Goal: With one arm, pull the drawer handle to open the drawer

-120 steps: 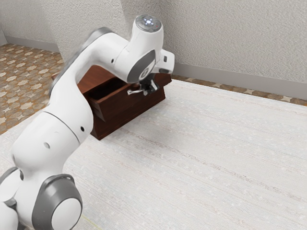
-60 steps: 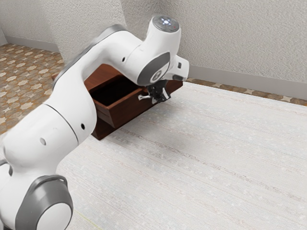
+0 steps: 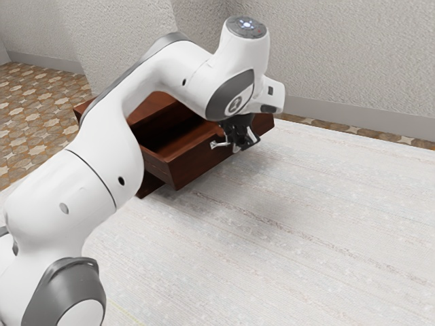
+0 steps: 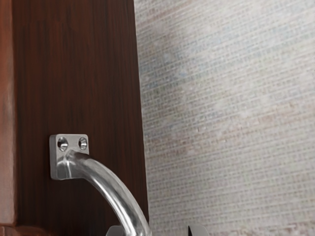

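A dark wooden drawer (image 3: 197, 157) stands pulled well out of its low cabinet (image 3: 87, 109), and its hollow inside (image 3: 166, 132) shows. A curved silver handle (image 3: 219, 145) is fixed to the drawer front. My black gripper (image 3: 239, 140) hangs straight down at that front and is open around the handle. In the wrist view the handle (image 4: 98, 177) arcs from its screwed mounting plate (image 4: 69, 155) on the drawer front (image 4: 74, 73) down between my fingertips (image 4: 197, 230).
The cabinet sits on a pale woven floor surface (image 3: 306, 224) that stretches wide toward the exterior view's right. A textured wall with a grey skirting board (image 3: 353, 112) runs behind. A patterned tile floor (image 3: 34, 115) lies at the exterior view's left.
My gripper has moved toward the exterior view's right with the handle between its fingers, and the drawer has slid farther out of the cabinet with it.
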Controlling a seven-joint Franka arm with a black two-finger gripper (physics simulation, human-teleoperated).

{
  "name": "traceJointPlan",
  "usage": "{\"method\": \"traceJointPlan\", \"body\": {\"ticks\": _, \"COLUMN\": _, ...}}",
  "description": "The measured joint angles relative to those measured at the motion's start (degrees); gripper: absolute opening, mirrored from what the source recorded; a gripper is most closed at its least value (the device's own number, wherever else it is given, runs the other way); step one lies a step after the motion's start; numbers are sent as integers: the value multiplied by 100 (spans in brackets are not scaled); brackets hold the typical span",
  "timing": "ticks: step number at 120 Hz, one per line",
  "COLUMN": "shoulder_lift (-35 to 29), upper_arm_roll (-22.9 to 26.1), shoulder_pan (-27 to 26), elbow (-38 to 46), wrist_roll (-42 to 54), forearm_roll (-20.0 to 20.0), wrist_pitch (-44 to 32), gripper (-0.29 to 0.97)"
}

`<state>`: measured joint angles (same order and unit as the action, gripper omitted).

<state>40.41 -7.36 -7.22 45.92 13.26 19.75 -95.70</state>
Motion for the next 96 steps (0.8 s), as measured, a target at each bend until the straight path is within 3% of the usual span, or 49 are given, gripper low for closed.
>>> {"method": "traceJointPlan", "body": {"ticks": 34, "shoulder_lift": -393, "upper_arm_roll": -8, "shoulder_pan": -18, "elbow": 57, "wrist_roll": -53, "forearm_roll": -94, "wrist_pitch": 94, "gripper": 20}}
{"method": "traceJointPlan", "body": {"ticks": 48, "shoulder_lift": -1745, "upper_arm_roll": -3, "shoulder_pan": -65, "elbow": 1036, "wrist_roll": -30, "forearm_roll": -275, "wrist_pitch": 166, "gripper": 24}}
{"method": "traceJointPlan", "body": {"ticks": 76, "shoulder_lift": -3788, "upper_arm_roll": -160, "shoulder_pan": -63, "elbow": 2481, "wrist_roll": 1070, "forearm_roll": -1577, "wrist_pitch": 684, "gripper": 53}}
{"method": "traceJointPlan", "body": {"ticks": 96, "shoulder_lift": -4389, "upper_arm_roll": -247, "shoulder_pan": 623, "elbow": 3092, "wrist_roll": 1511, "forearm_roll": -1869, "wrist_pitch": 990, "gripper": 62}}
